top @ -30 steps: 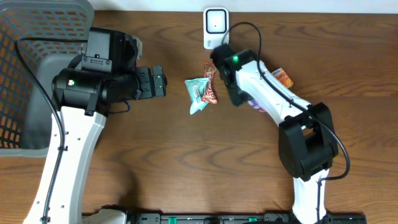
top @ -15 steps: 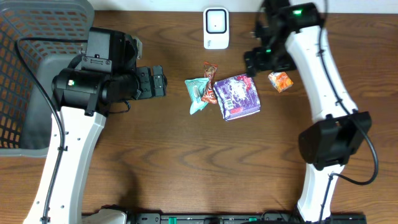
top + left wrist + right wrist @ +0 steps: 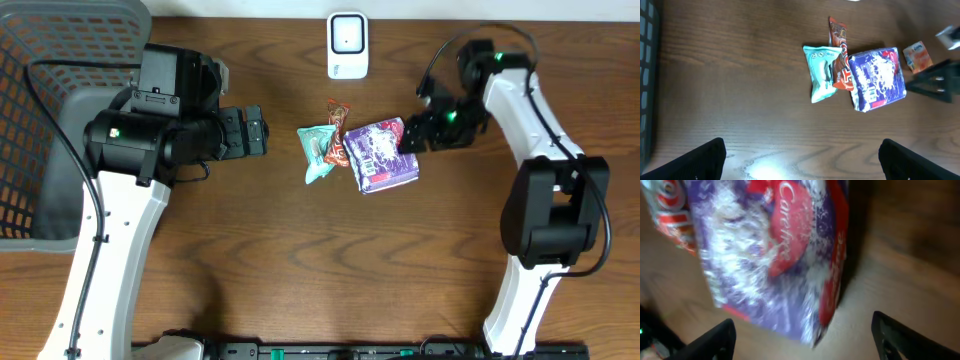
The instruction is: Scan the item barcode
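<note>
The purple Carefree packet (image 3: 381, 155) lies flat mid-table, next to a red wrapper (image 3: 339, 135) and a teal packet (image 3: 318, 152). A white scanner (image 3: 346, 45) stands at the back edge. My right gripper (image 3: 408, 140) sits at the purple packet's right edge, open; the purple packet (image 3: 775, 255) fills the right wrist view just ahead of the right gripper (image 3: 807, 341), and nothing is pinched. My left gripper (image 3: 255, 132) hovers open left of the pile, its jaws (image 3: 802, 162) over bare wood. I cannot make out a barcode.
A grey mesh basket (image 3: 40, 120) takes up the far left. A small orange packet (image 3: 918, 55) lies right of the purple one, hidden under the right arm in the overhead view. The right arm (image 3: 520, 110) reaches in from the right.
The right arm lifted off the pile and swung to the back right, uncovering the purple packet, then came down at the packet's right edge. The left arm stayed still.
</note>
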